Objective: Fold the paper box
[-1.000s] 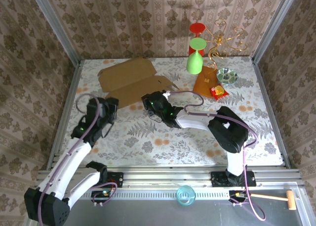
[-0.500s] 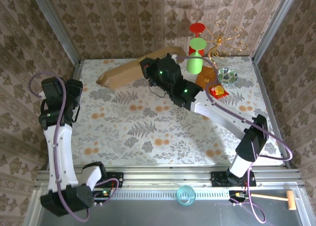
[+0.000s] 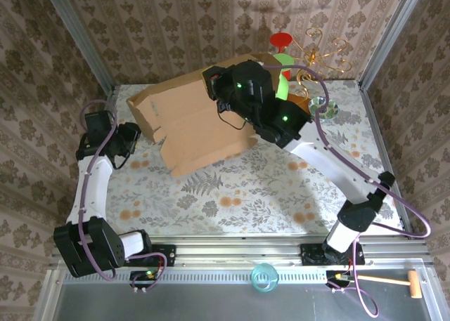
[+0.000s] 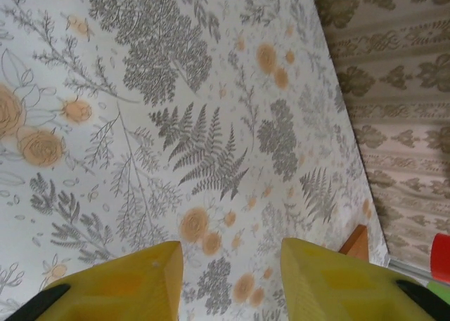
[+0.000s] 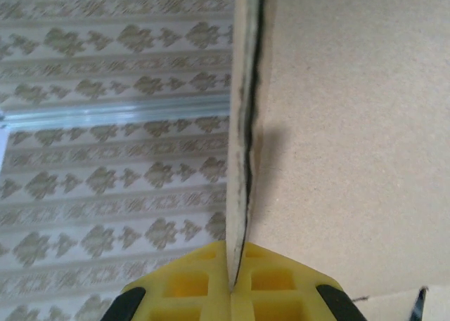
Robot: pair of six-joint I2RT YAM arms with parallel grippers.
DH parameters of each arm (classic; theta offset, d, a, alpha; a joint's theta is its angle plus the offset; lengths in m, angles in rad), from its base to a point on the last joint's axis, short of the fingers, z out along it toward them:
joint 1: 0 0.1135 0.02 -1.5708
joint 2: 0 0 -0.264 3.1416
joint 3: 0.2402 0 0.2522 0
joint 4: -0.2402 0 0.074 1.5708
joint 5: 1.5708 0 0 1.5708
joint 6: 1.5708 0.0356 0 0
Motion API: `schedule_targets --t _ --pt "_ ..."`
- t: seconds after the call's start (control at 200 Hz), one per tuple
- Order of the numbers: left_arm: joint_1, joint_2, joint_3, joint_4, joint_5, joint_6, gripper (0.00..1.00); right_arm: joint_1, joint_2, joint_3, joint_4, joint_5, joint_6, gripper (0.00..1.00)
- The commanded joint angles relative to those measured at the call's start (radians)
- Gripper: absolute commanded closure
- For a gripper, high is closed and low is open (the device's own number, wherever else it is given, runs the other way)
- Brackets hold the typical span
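Pinching the top edge of the paper box [image 3: 193,128], the right claw [image 3: 216,81] holds the flat cardboard sheet up off the table [image 3: 232,194], over its far left-centre part. In the right wrist view the yellow fingers [image 5: 186,286] are pressed together on the sheet's thin edge, which runs straight up from the claw [image 5: 232,282], with the broad brown face [image 5: 351,124] to the right. The sheet hangs tilted, its lower corner reaching down toward the table's middle and its notched left edge just beside the left claw [image 3: 130,138]. That claw [image 4: 228,254] sits near the table's left rim, its fingers spread with nothing between them, the flowered table below. The near half of the table lies bare. The far right corner is crowded: a red goblet [image 3: 281,40], a gold wire stand [image 3: 320,50] and a small dish [image 3: 327,107] stand close behind the right arm.
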Motion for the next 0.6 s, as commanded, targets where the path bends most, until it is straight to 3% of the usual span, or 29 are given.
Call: schedule_targets --t 0.0,0.125,0.305,0.595 --pt "0.032 -0.065 0.016 -0.044 0.013 0.058 0.58 -0.047 0.135 0.014 -0.023 0.029 0.077 1.00" --pt "0.036 -0.111 0.076 -0.137 -0.002 0.076 0.55 -0.080 0.215 0.039 -0.005 0.015 0.081 1.00" --pt "-0.031 -0.142 0.246 -0.206 -0.043 0.037 0.54 -0.091 0.263 0.034 0.005 0.003 0.111 1.00" --pt "-0.156 0.071 0.488 -0.221 0.026 0.023 0.48 -0.100 0.274 0.023 0.001 -0.010 0.126 1.00"
